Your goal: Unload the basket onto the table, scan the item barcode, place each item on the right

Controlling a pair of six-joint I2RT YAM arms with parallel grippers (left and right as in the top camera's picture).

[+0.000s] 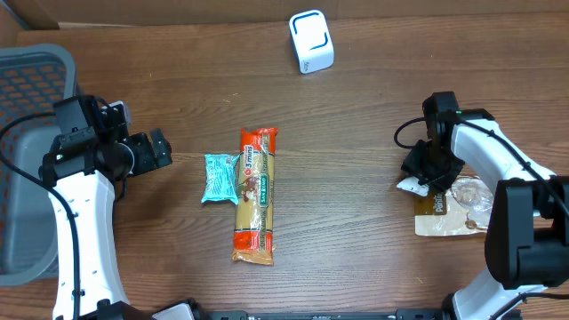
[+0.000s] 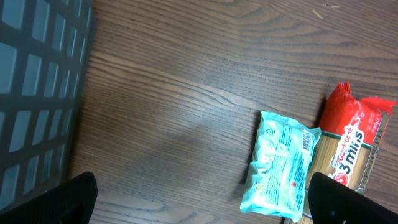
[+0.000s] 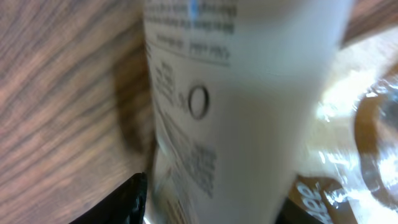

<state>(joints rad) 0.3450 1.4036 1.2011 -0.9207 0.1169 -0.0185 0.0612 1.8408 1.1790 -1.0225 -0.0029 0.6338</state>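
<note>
basket (image 1: 27, 62): grey mesh, at the left edge of the overhead frame; the left wrist view shows only its wall, upper left.
left gripper (image 1: 165, 149): spread wide with nothing between the fingers; in its own view the two dark fingertips sit in the bottom corners.
teal packet (image 1: 219, 178): centre-left, touching the pasta pack (image 1: 256, 197), which lies top to bottom with its red end up; the left wrist view shows print on both that the overhead leaves unreadable.
scanner (image 1: 311, 42): white with a blue outline, top centre, seen from overhead only.
right gripper (image 1: 425, 173): right of centre, over the pouch's left end; it holds a small white packet, not the pouch. its own view shows one dark finger (image 3: 121, 202) at bottom left, just beside the packet's edge.
pouch (image 1: 444, 218): tan with a clear window, flat on the table (image 1: 356, 116), lower right, well apart from the scanner. long axis runs left to right in the overhead, with the right end under the arm. the blurred right wrist view shows a separate white printed packet running top to bottom.
</note>
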